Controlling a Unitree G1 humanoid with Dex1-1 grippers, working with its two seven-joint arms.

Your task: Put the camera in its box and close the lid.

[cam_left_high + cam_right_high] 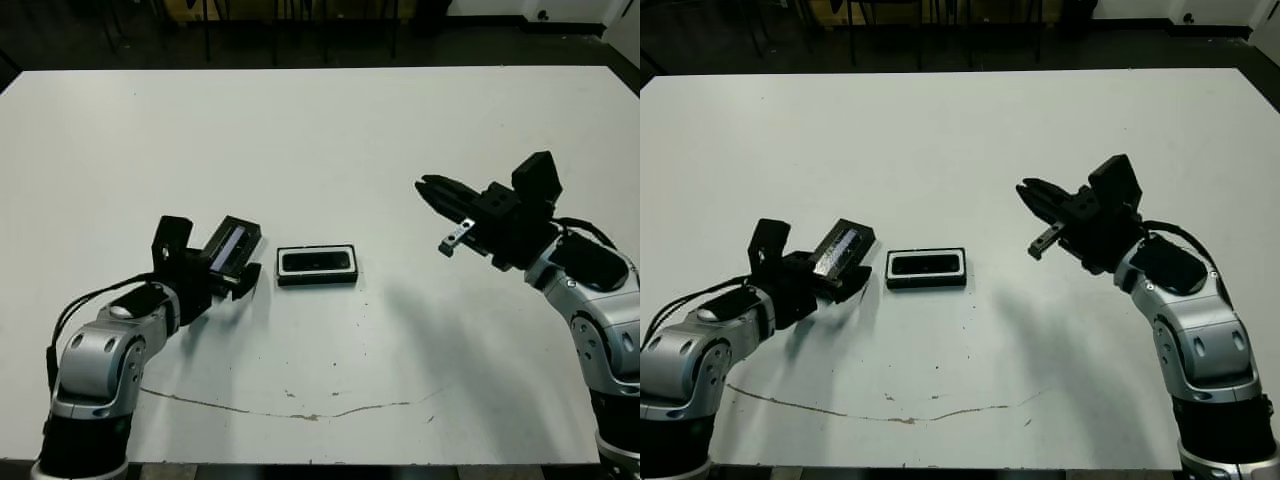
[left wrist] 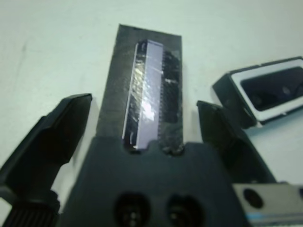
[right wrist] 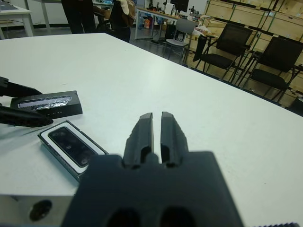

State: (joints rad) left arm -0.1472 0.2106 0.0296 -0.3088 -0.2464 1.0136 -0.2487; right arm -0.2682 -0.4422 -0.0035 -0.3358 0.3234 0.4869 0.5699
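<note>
The box (image 1: 317, 265), a shallow black tray with a white lining, lies in the middle of the table. The slim black camera (image 1: 316, 262) lies inside it. Just left of the box is the lid (image 1: 230, 248), a flat black cover with a glossy panel, lengthwise between the fingers of my left gripper (image 2: 143, 100). That gripper is open, and a narrow strip of table shows on each side of the lid. My right gripper (image 1: 424, 186) hangs above the table to the right of the box, shut and empty.
A thin brown crack line (image 1: 300, 412) runs across the table near its front edge. Beyond the far edge stand black chairs (image 3: 227, 42), wooden crates and a person (image 3: 80, 14).
</note>
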